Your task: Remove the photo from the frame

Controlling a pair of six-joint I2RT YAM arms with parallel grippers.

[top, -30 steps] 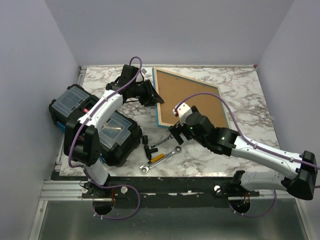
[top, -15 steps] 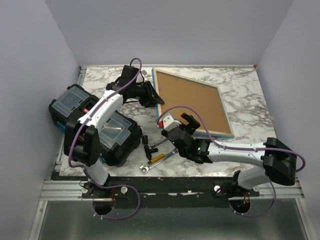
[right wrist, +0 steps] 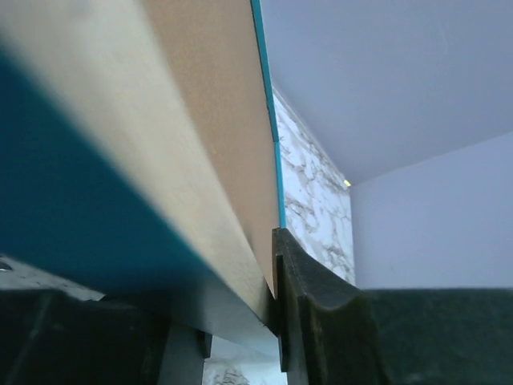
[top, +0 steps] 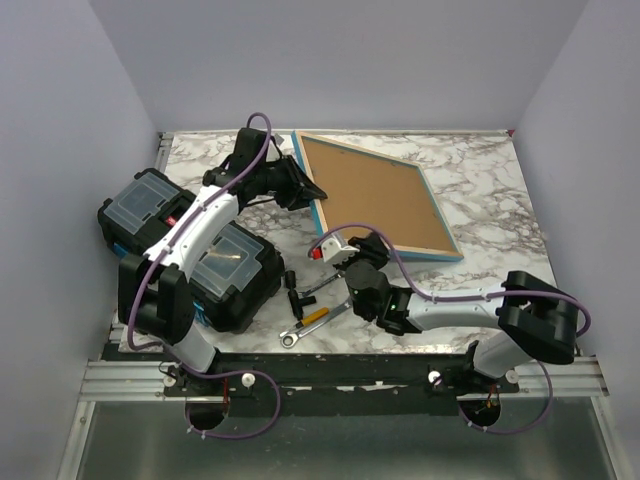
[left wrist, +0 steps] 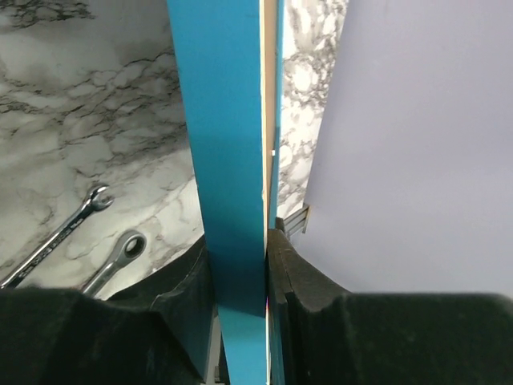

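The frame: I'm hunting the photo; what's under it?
The frame shows its brown back, facing up over the marble table. Its underside is hidden, so no photo can be seen.

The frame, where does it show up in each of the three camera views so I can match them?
Top external: the frame sits in the upper middle, brown back facing up.
Left wrist: its turquoise edge runs as a vertical band down the centre.
Right wrist: its brown back and turquoise edge fill the upper left, very close.
Shared landmark: the marble table, visible beside the frame in all three.
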